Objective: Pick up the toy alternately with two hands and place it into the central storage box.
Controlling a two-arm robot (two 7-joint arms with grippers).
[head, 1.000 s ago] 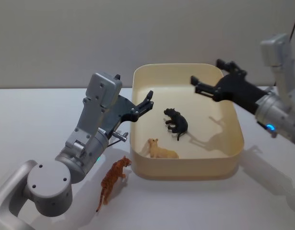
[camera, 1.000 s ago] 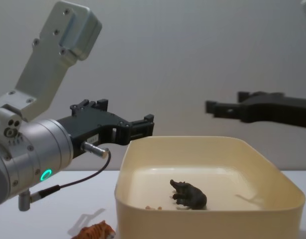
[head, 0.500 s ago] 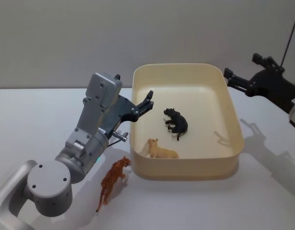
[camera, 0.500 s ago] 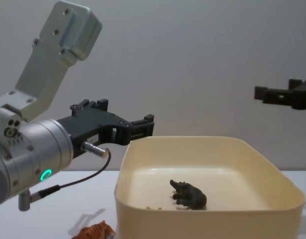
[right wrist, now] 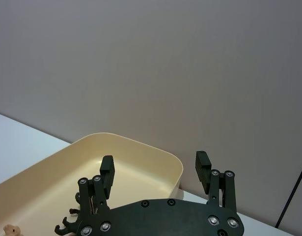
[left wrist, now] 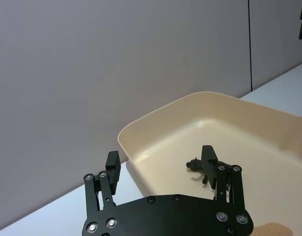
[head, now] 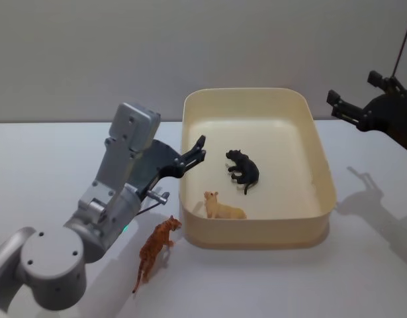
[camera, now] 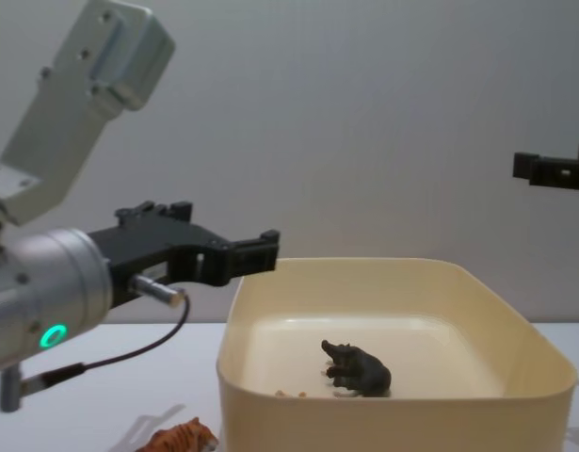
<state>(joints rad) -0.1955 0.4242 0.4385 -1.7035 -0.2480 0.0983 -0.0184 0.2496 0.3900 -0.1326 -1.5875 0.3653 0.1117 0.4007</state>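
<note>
While the orange tiger (head: pixel 155 250) sits outside the central storage box (head: pixel 256 236) at seven o'clock, the left gripper (head: pixel 195 153) — spread, empty — hovers at nine and likely must drop to it next; the right gripper (head: pixel 353 91), spread too, hangs at two o'clock.

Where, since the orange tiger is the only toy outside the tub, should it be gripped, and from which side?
Probably across its midbody, between fore and hind legs, from above: the orange tiger is long and narrow, slanting on the table beside the left corner of the tub. The open left gripper hangs nearest; the right gripper is beyond the tub's right side.
</note>
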